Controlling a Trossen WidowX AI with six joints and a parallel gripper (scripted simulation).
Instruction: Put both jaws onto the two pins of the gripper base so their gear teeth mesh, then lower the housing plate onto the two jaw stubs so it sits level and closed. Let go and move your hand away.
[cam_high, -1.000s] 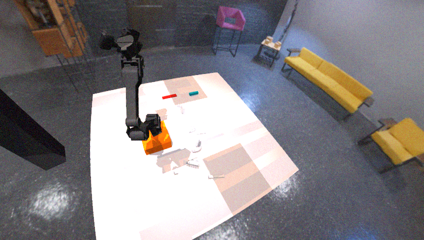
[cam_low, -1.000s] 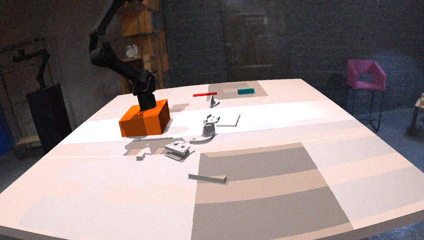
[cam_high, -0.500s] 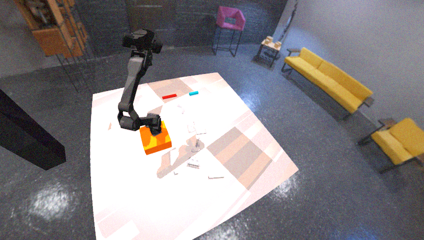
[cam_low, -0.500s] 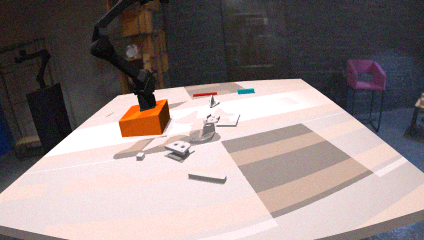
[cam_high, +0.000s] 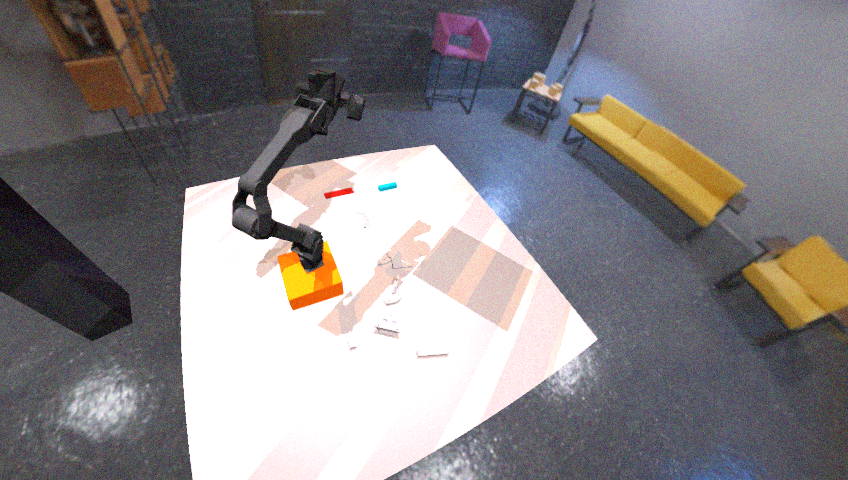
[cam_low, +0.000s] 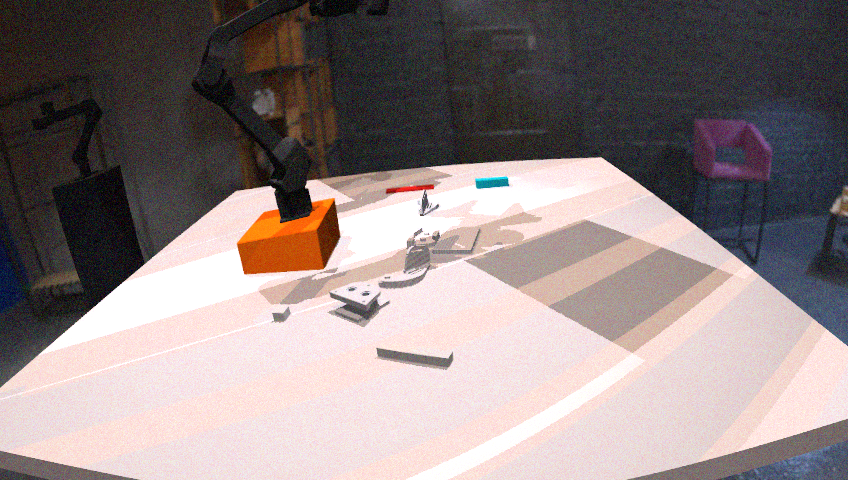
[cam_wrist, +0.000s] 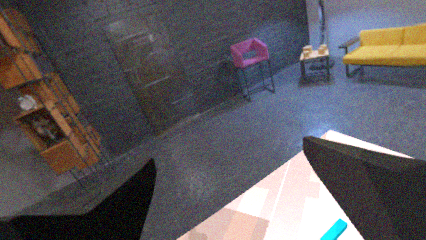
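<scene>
The broad pale surface (cam_high: 238, 404) (cam_low: 190, 410) (cam_wrist: 295, 195) carries the loose parts, mostly about its middle. The black jointed arm (cam_high: 274, 153) (cam_low: 252, 132) rises from the orange rectangular block (cam_high: 318, 292) (cam_low: 280, 249) at left, folded at the elbow, then reaching up toward the far side. Its hand (cam_high: 353, 107) (cam_low: 377, 7) (cam_wrist: 228, 154) is high and well away from the parts, fingers spread and holding nothing.

The grey curved jaw with an upright flange (cam_high: 392, 298) (cam_low: 410, 273) lies mid-surface. Nearer is a grey flat-topped part with round holes (cam_low: 358, 293), probably the housing plate or base; I cannot tell which. A smaller grey upright piece (cam_low: 424, 205), on the far side, may be the other jaw.

Assembly looks barely begun, so seating a jaw seems the step in hand. Come down from above with the fingers level, grip the body clear of the teeth, and hold its bore upright over a pin. Lower lightly; if the teeth ride up, turn slightly instead of pressing. Matching the jaw angles matters, since a skipped tooth could leave the plate tilted.
</scene>
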